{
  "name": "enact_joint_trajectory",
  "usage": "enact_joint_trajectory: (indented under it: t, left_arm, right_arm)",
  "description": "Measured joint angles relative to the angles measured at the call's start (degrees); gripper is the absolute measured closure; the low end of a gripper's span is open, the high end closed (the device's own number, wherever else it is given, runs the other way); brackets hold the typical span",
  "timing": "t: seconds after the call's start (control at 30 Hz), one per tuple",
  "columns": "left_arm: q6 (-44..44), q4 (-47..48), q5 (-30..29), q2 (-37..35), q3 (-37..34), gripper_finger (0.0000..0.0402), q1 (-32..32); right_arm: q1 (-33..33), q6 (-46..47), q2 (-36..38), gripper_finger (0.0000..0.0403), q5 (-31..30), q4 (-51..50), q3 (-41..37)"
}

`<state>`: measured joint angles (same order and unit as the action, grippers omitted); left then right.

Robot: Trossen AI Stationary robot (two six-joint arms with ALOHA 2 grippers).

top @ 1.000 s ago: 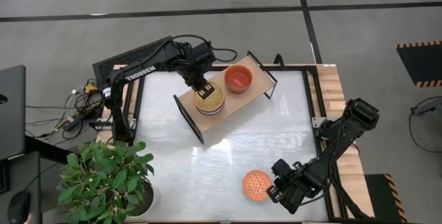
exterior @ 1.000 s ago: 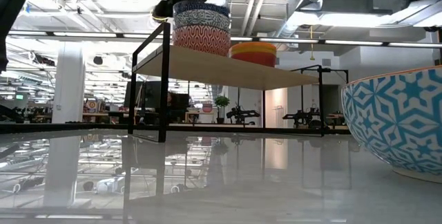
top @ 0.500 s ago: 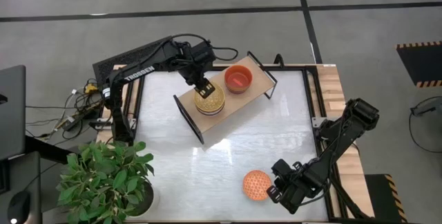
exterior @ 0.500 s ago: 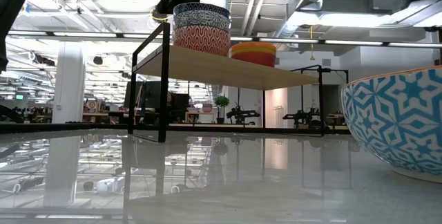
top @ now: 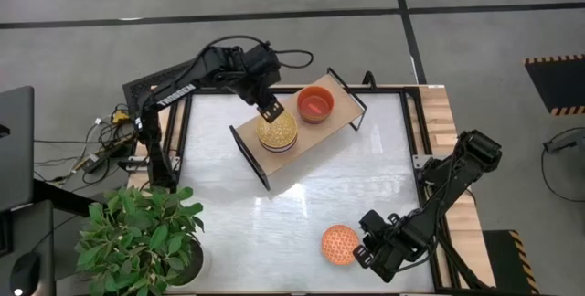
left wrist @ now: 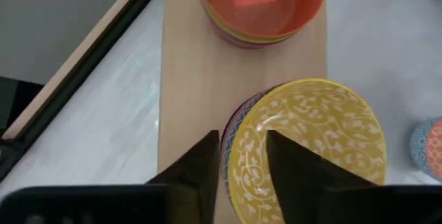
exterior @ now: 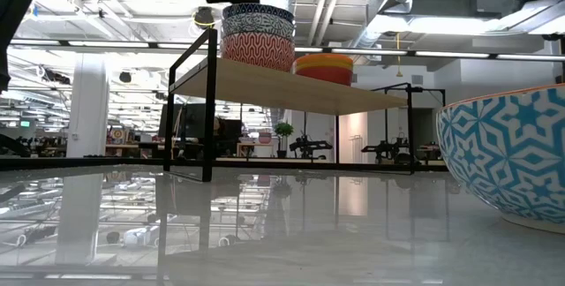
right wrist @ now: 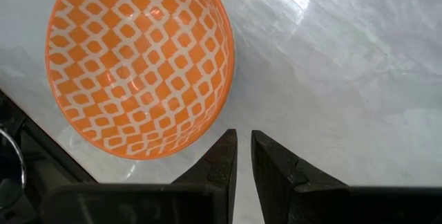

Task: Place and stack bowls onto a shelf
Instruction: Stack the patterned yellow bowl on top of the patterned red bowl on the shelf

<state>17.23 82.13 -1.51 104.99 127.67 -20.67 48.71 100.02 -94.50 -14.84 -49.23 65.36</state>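
- Since a second ago the left gripper (top: 270, 111) has lifted off the yellow bowl (top: 276, 132) and drawn back toward the shelf's far edge; the bowls and the right arm have not moved.
- Left gripper: it hangs just above the rim of the yellow bowl, fingers (left wrist: 195, 172) parted a little and holding nothing, with the bowl's edge showing between them in the wrist view. That looks like a release just made, the claw clearing upward so it does not drag the stack.
- Shelf (top: 315, 141): a wood board on black frame ends, set slantwise at the table's far side. At its left part stands a stack (exterior: 257, 34) of nested patterned bowls, yellow on top, a blue-white one and a red-patterned one visible below it from the low view. Nesting saves board space, and the stack sits level.
- To the right of the stack, apart from it, a red-orange bowl (top: 315, 103) sits nested on at least one more; both hold nothing.
- Orange bowl (top: 339, 244): orange-patterned inside, blue-white outside, upright on the table near the front edge, not yet shelved and empty.
- Right gripper (right wrist: 242, 156): just beside that bowl, low at the table, fingers nearly together and gripping nothing. Judging by its place, it is posted there to take this last bowl.
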Motion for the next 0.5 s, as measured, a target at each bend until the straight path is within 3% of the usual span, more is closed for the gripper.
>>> enact_joint_trajectory:
  t: [0.2, 0.5]
  left_arm:
    - [-3.3, 0.0, 1.1, 0.1, 0.6, 0.0388, 0.0]
    - [-3.4, 0.7, 0.8, 0.1, 0.5, 0.0401, 0.0]
  right_arm:
    - [0.0, 0.0, 0.0, 0.0330, 0.0, -0.1, 0.0]
    - [-0.1, 0.0, 0.0, 0.0330, 0.0, -0.1, 0.0]
